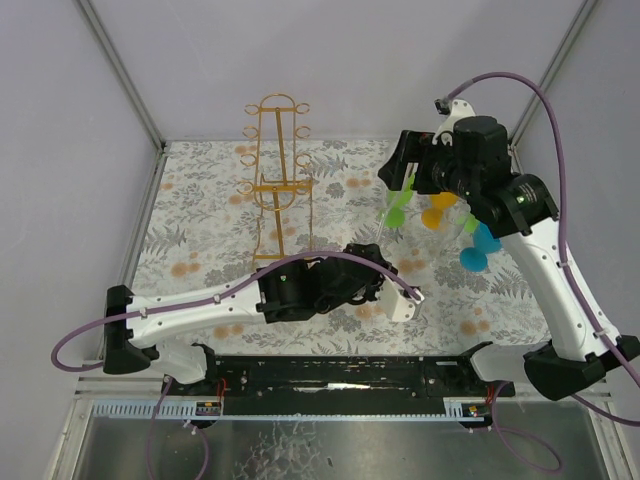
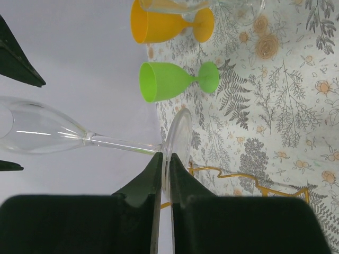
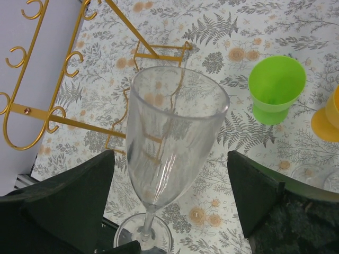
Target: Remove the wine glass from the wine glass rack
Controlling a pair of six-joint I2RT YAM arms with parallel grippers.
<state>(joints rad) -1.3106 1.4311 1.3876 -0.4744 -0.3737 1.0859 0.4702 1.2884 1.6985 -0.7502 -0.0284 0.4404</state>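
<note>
The left fingers (image 2: 144,182) are clamped on the foot of the clear wine glass (image 2: 42,132). The right fingers (image 3: 63,211) are spread wide, clear of its bowl. The wine glass rack (image 1: 275,180) stands apart.

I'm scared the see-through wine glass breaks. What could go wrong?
The left gripper pinches the clear wine glass only by its foot rim, so it might slip. The open right gripper stands either side of its bowl; squeezing hard could crack it. The green plastic goblet and orange plastic goblet nearby could get knocked.
</note>
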